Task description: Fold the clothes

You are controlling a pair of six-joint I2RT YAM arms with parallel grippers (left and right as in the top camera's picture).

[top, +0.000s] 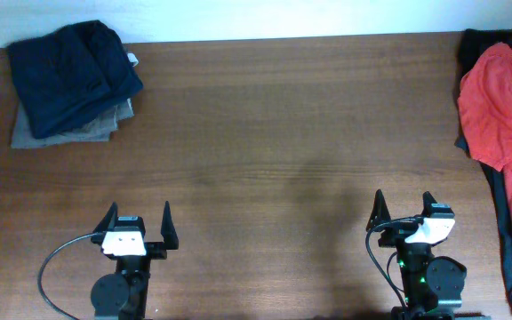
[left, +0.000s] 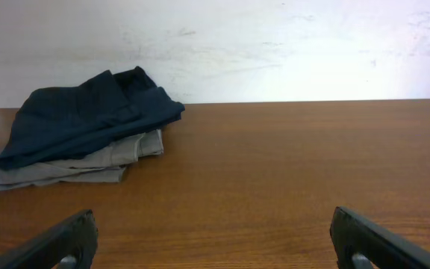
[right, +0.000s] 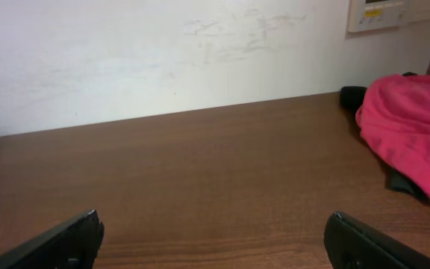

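Red-orange T-shirt [top: 505,98] at table's far right, well beyond right pincer [top: 407,206]

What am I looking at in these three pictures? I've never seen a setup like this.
Two small robot arms sit at a wooden table. The top picture looks straight down; the other two come from cameras on each wrist, looking forward past the fingers. The left gripper and right gripper are both open and hold nothing. At the far left lies a folded pile: a dark navy garment on a grey one. At the right edge a red-orange T-shirt lies crumpled over dark clothing, unfolded.
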